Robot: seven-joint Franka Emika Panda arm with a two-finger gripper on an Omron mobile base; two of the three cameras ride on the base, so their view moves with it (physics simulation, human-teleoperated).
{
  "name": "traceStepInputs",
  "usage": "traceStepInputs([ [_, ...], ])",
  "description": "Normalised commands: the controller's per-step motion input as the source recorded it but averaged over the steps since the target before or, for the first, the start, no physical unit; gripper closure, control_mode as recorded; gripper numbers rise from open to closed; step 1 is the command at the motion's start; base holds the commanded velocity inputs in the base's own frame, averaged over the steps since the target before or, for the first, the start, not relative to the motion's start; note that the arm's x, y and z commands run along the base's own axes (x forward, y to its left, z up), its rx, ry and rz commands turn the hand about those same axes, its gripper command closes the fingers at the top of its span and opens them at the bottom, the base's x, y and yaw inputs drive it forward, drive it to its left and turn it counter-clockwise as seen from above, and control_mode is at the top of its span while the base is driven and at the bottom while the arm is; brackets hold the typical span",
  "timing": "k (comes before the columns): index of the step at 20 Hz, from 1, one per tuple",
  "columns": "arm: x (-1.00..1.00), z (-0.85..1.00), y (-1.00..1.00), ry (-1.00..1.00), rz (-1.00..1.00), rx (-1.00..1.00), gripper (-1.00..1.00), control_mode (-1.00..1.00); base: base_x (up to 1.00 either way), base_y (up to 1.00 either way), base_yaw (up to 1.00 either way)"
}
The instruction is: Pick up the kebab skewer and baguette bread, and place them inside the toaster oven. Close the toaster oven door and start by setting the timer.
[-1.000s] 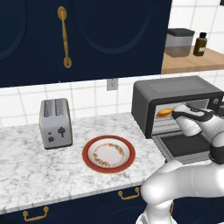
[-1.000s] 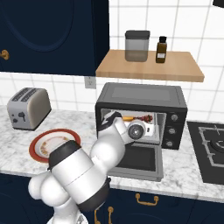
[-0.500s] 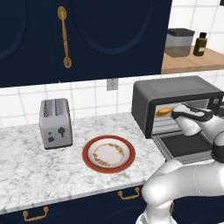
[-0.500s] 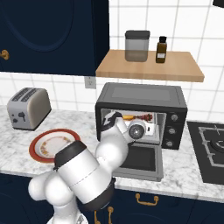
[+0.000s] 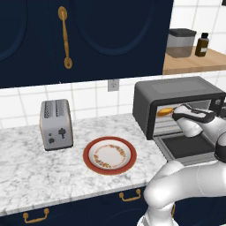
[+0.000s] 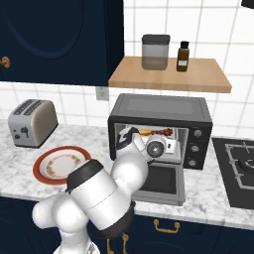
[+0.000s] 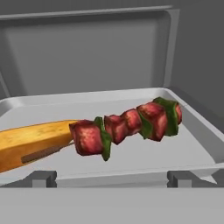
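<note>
From where I stand, the gripper (image 6: 133, 136) reaches into the mouth of the toaster oven (image 6: 161, 111), and in the hand view its two dark fingertips (image 7: 42, 178) stand well apart at the bottom with nothing between them, so the jaws are spread and empty. Just ahead of them lies one kebab skewer (image 7: 127, 126), four red-brown meat chunks with green pieces between, resting on the grey tray (image 7: 192, 131) inside the oven. One baguette bread (image 7: 30, 142) lies beside it on the same tray, and the skewer's stick end overlaps the loaf's near end. In the left base view the baguette bread (image 5: 165, 111) shows as an orange shape inside the oven cavity; in the right base view the skewer (image 6: 156, 132) shows at the back of the opening.

The toaster oven door (image 6: 161, 182) hangs dropped open, flat out over the counter edge. Three knobs (image 6: 194, 148) run down the oven's right side.

To the left on the marble counter (image 5: 26, 176) sits one red-rimmed plate (image 5: 109, 155), bare of food, and beyond it one silver two-slot toaster (image 5: 55, 123). On the wooden shelf (image 6: 168, 75) above the oven stand one grey canister (image 6: 155, 51) and one brown bottle (image 6: 183, 56), near each other but apart. A stove burner (image 6: 243, 163) lies right of the oven.
</note>
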Motion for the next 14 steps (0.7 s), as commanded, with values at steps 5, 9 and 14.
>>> traceStepInputs([
  [5, 0.00, 0.00, 0.00, 0.00, 0.00, 0.00, -1.00, -1.00, 0.00, 0.00, 0.00],
  [9, -0.38, 0.00, 0.00, 0.00, 0.00, 0.00, -1.00, -1.00, 0.00, 0.00, 0.00],
  [14, -0.93, 0.00, 0.00, 0.00, 0.00, 0.00, -1.00, -1.00, 0.00, 0.00, 0.00],
])
